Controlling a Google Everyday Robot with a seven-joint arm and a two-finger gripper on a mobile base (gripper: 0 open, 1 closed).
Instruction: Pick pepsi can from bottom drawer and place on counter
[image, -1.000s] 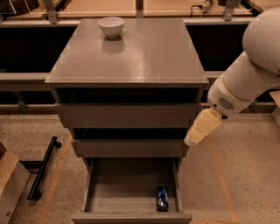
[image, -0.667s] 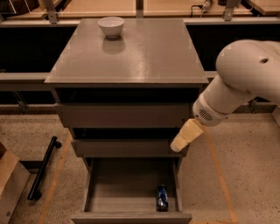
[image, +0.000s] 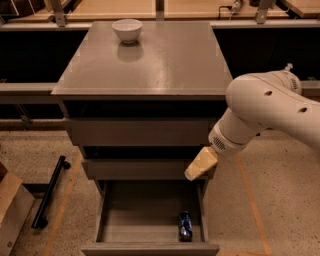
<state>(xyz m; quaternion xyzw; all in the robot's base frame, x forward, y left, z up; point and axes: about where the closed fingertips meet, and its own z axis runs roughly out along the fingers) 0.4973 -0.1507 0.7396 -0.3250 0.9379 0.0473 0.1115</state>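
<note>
The pepsi can (image: 185, 225) lies on its side in the front right corner of the open bottom drawer (image: 127, 230). The counter (image: 165, 60) is the glossy grey-brown top of the cabinet. My gripper (image: 200, 164) is the cream tip of the white arm. It hangs in front of the right end of the middle drawer, above the can and apart from it. It holds nothing that I can see.
A white bowl (image: 127, 29) stands at the back left of the counter. A black bar (image: 49, 197) lies on the floor at the left beside a cardboard box (image: 11, 210). Light wooden tabletops (image: 150, 7) run along the back.
My arm has swung left and down. The gripper has moved from right of the cabinet to the front of the middle drawer's right end. The can has not moved.
</note>
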